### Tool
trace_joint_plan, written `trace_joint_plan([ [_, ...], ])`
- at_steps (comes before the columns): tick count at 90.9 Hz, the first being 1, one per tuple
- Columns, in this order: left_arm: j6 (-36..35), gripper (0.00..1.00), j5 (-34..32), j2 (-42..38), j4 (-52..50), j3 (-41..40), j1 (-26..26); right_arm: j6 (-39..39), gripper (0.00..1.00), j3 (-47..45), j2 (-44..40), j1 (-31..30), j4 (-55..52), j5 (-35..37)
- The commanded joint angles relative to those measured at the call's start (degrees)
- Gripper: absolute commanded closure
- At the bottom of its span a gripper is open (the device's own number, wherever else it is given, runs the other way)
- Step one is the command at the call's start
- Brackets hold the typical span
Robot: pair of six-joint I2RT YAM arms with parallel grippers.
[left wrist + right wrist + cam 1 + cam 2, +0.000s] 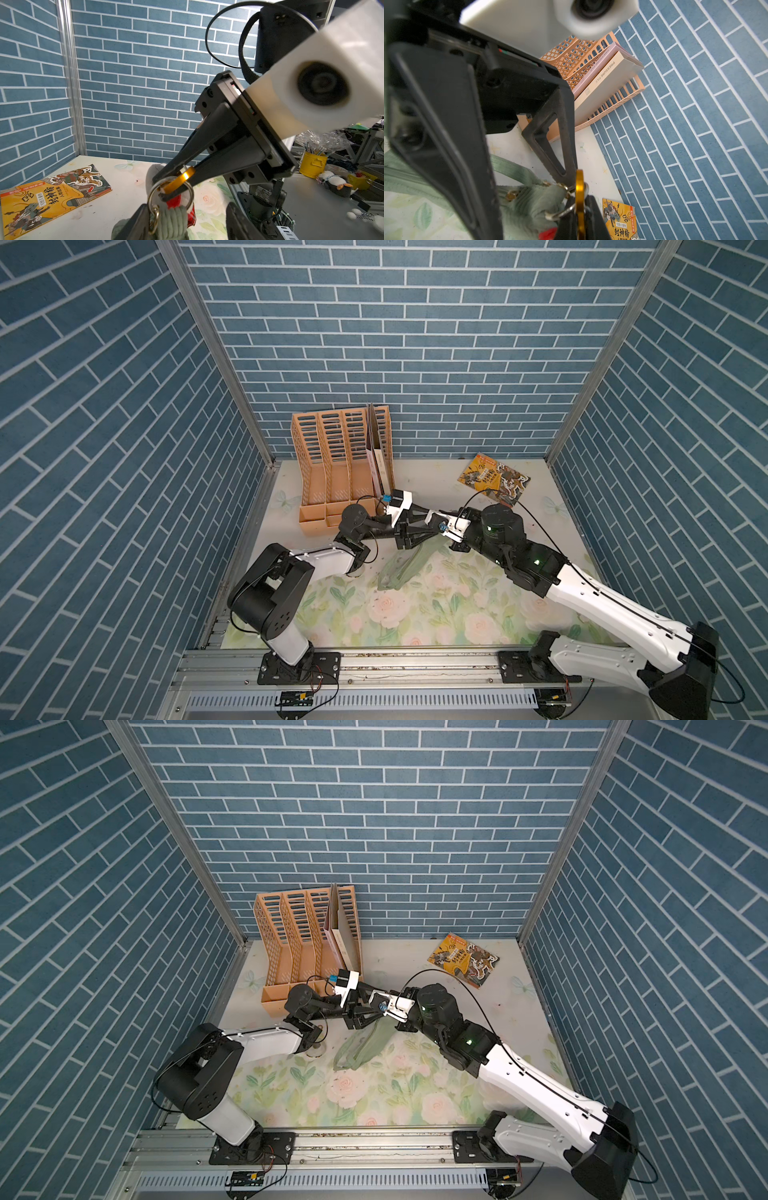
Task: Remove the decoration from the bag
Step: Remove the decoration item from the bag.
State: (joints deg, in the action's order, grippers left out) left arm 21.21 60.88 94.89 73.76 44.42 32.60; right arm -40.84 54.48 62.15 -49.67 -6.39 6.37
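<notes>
I count two arms meeting over the table [457, 614], and one bag [405, 568]. The bag hangs over the floral cover near the middle, in front of the one orange file rack [328, 472], with one end reaching up to where the grippers meet. The right gripper [580, 199] is clamped tight on one gold carabiner [182, 176]. One silver ring [558, 214] hangs through the carabiner and runs down to the bag's corded end. One red checked part of the decoration [191, 216] shows just below the ring. The left gripper [187, 207] has its jaws parted, one finger on each side of that corded end. I see a gap on one side, so it grips nothing. One small gold clasp [153, 218] sits beside the cord. The rack holds two files [376, 448]. One book [494, 479] lies flat near the back wall, well apart from the bag.
</notes>
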Motion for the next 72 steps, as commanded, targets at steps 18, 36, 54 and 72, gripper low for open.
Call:
trace_joint_plan([
  [18,-0.10,0.46,3.04,3.33,1.19,3.36,-0.25,-0.86,0.97,2.26,0.89,0.70,2.33,-2.86],
  [36,-4.33,0.38,1.69,3.22,-5.03,4.24,-0.90,-1.05,0.97,2.61,0.43,1.06,1.18,-3.30],
  [54,-7.65,0.36,2.34,2.63,-10.17,6.08,-1.82,-1.25,0.97,2.74,-0.04,1.46,0.42,-4.07],
  [72,-8.55,0.35,4.26,2.79,-12.93,7.83,-0.89,-1.01,0.97,2.91,0.44,1.84,1.18,-6.32],
])
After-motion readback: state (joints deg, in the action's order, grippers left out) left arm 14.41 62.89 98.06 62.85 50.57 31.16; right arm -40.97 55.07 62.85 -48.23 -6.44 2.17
